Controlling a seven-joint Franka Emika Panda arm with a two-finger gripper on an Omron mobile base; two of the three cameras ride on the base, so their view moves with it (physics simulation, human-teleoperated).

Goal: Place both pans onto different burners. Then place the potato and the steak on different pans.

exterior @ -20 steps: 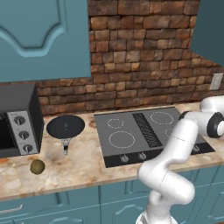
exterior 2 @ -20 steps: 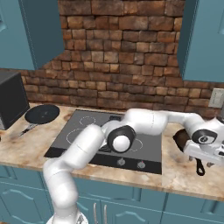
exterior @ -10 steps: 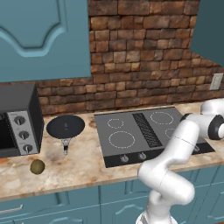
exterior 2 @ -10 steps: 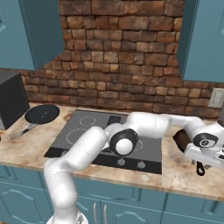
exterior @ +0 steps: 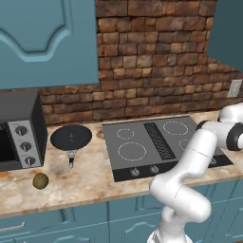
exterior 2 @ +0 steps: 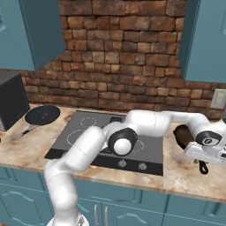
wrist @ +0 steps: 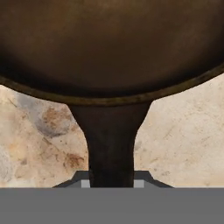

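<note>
left base view
arm: reaching far right, past the cooktop [exterior: 163,146]; the wrist is sitting at the frame edge, lower than a second ago
black pan: the shallow pan [exterior: 71,137] is sitting on the counter [exterior: 90,182] left of the cooktop, handle pointing toward the front edge, not on a burner yet
potato: the potato [exterior: 41,180] is lying on the counter near the front, just in front of the toaster oven [exterior: 18,130], well apart from both pans
burners: all the white rings are bare

right base view
gripper: the hand [exterior 2: 207,148] is hanging low over the counter right of the cooktop, directly over the skillet handle
skillet: the brown skillet [exterior 2: 183,134] is held just off the counter just beside the cooktop's right edge, its black handle running forward under the hand and poking out below it
steak: cannot find it from here

hand view
change: the fingers stood wide a second ago and are now pinched in
grip: the gripper [wrist: 111,183] is clenching on the skillet handle; the handle is filling the gap between the two tips
skillet bowl: looming just ahead of the tips, already a little off the counter by the look of it

meaning
step: grasp on the skillet is looking complete, lift just started
next: probably lifting higher and carrying it left onto a right-hand burner
risk: a handle-end grip on a deep skillet is likely to sag or twist when lifted
progress: no pan on any burner, food untouched, so it is early in the task
</note>
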